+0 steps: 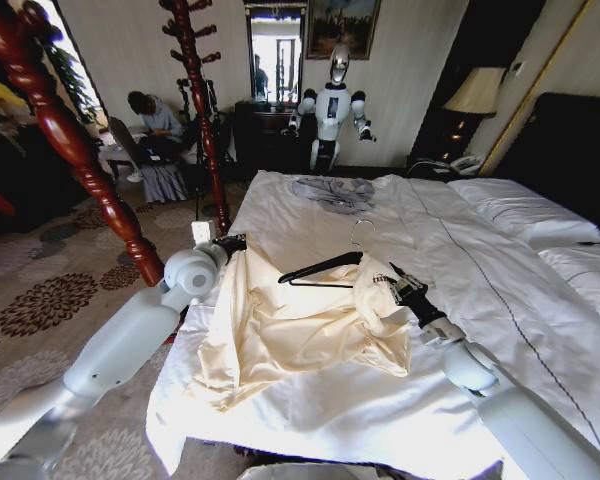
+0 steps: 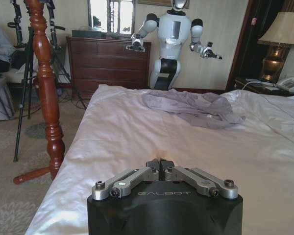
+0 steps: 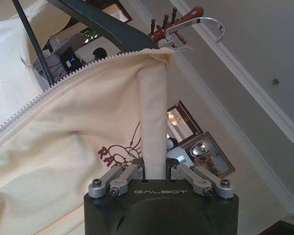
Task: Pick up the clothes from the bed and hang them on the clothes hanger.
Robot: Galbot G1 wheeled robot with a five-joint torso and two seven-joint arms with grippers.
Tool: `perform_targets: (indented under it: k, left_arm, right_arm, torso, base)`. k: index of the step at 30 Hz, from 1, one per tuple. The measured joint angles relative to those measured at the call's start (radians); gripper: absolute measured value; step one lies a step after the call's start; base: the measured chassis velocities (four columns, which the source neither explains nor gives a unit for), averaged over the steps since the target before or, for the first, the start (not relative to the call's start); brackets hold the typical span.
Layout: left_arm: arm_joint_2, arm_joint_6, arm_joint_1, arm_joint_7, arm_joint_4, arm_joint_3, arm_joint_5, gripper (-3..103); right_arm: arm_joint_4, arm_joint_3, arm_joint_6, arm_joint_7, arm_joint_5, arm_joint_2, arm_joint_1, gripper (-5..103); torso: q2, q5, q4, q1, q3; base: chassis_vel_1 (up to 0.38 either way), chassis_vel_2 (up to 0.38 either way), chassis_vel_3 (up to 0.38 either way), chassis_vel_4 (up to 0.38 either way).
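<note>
pale cream-yellow clothes (image 1: pixel 295 325) draped crumpled on near part of bed (image 1: pixel 380 420), zipper edge and dark red print visible, one fold pinched upright in right gripper (image 3: pixel 155 172). black clothes hanger (image 1: pixel 325 268) with silver hook tucked in garment's upper edge, tilted. white duvet with thin dark stitched line, white pillows at right.

Here's your bed (image 1: pixel 500 300) and what's sitting on it.
You've got a white duvet with a thin dark stitched line and white pillows (image 1: pixel 525 210) by the dark headboard. The cream-yellow clothes (image 1: pixel 290 325) sprawl near the foot edge, black clothes hanger (image 1: pixel 325 268) just past them, and a grey-blue garment (image 1: pixel 332 192) lies farther up.
</note>
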Motion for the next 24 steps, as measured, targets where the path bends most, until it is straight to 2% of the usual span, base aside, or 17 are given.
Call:
perform_targets:
  k: [3, 7, 11, 15, 21, 24]
  left_arm:
    - [-0.009, 0.004, -0.048, -0.022, -0.023, 0.056, -0.029, 0]
    - [-0.017, 0.007, -0.072, -0.039, -0.069, 0.098, -0.047, 0]
    - [-0.018, 0.009, -0.109, -0.050, -0.122, 0.138, -0.074, 0]
    - [-0.015, 0.017, -0.133, -0.051, -0.164, 0.168, -0.094, 0]
    - [-0.011, 0.024, -0.141, -0.051, -0.202, 0.212, -0.084, 0]
    - [-0.057, 0.023, -0.162, -0.038, -0.183, 0.277, -0.029, 0]
  right_arm:
    - [0.002, 0.002, -0.003, -0.001, 0.000, 0.003, -0.001, 19]
    - [0.001, 0.005, -0.014, -0.001, -0.005, 0.010, -0.008, 19]
    - [-0.006, -0.006, -0.034, 0.000, -0.014, 0.020, 0.000, 19]
    - [-0.009, -0.014, -0.051, 0.001, -0.006, 0.023, 0.002, 19]
    - [-0.004, -0.019, -0.072, 0.002, 0.019, 0.021, 0.001, 19]
    - [-0.002, -0.029, -0.097, 0.007, 0.061, 0.022, -0.003, 19]
  torso:
    - [0.000, -0.0002, 0.0009, 0.000, 0.000]
    - [0.000, -0.0002, 0.0001, 0.000, 0.000]
    - [0.000, -0.0002, 0.0007, 0.000, 0.000]
    - [0.000, -0.0002, 0.0003, 0.000, 0.000]
    - [0.000, -0.0005, 0.0007, 0.000, 0.000]
    - [0.000, -0.0004, 0.0005, 0.000, 0.000]
  base:
    - [0.000, 0.000, 0.000, 0.000]
    - [0.000, 0.000, 0.000, 0.000]
    - [0.000, 0.000, 0.000, 0.000]
    - [0.000, 0.000, 0.000, 0.000]
    - [0.000, 0.000, 0.000, 0.000]
    - [0.000, 0.000, 0.000, 0.000]
